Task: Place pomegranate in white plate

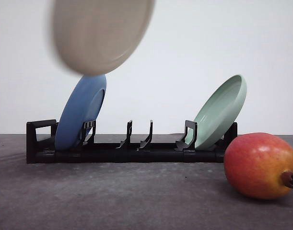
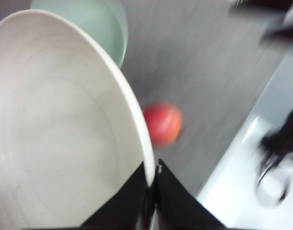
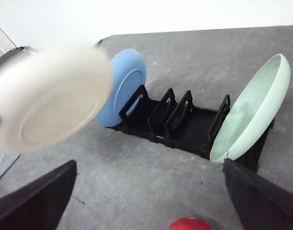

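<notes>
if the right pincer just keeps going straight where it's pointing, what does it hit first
Not the pomegranate, which lies between the open fingers at the near edge of its wrist view; beyond it comes the black rack. Depth is unclear, so it might pass over the rack too.

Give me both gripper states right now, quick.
Left gripper: shut on the rim of the plain off-white round plate, held in the air.
Right gripper: open, holding nothing.
</notes>
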### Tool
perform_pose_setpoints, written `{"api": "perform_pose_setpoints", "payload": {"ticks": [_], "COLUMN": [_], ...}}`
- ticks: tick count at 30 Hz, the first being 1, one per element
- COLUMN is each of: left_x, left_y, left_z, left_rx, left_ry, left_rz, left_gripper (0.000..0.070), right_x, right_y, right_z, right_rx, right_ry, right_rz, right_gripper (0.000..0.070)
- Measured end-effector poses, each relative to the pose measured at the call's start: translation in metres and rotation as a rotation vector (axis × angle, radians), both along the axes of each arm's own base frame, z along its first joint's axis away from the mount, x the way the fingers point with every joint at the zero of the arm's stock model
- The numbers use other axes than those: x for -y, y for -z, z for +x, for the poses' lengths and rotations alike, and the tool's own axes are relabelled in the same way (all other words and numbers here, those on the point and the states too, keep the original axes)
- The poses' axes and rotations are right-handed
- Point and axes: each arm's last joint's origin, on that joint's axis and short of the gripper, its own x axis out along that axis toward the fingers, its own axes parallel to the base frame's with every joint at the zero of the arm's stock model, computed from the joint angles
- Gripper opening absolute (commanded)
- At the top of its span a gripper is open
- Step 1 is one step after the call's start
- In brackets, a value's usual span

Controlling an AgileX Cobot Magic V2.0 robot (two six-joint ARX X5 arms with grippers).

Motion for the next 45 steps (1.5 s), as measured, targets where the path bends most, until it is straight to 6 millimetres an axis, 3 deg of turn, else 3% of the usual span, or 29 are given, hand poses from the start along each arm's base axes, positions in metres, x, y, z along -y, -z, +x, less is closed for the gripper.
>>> {"api": "perform_pose_setpoints", "payload": {"ticks": [7,14,23,30,36,38,43,45], "left_x": [0.009,0.044,0.111,0.142,0.152,0.152,0.152,0.15], "left_y": [0.022,0.064,0.139,0.201,0.217,0.217,0.215,0.211], "left_z": [-0.027,-0.042,-0.044,-0.038,-0.035,-0.035,-0.036,-0.036], "left_rx": [0.01,-0.005,0.033,-0.01,0.002,-0.001,-0.011,-0.013], "left_ry": [-0.008,0.04,0.093,0.124,0.1,0.088,0.06,0.041], "left_rz": [0.291,0.448,0.695,0.839,0.823,0.817,0.802,0.784], "left_gripper": [0.0,0.0,0.0,0.0,0.0004,0.0094,0.0501,0.0573], "right_x": [0.0,-0.002,-0.003,-0.003,-0.004,-0.005,-0.008,-0.009], "right_y": [0.0,0.0,0.0,0.0,0.0,0.0,0.0,0.0], "right_z": [0.0,0.0,-0.001,-0.001,-0.001,-0.001,-0.002,-0.002], "right_rx": [-0.003,-0.003,-0.003,-0.003,-0.003,-0.003,-0.003,-0.003], "right_ry": [-0.004,-0.018,-0.027,-0.027,-0.032,-0.039,-0.063,-0.072], "right_rz": [0.0,0.0,0.0,0.001,0.0,0.0,0.001,0.0], "right_gripper": [0.0621,0.0621,0.0621,0.0621,0.0621,0.0621,0.0621,0.0621]}}
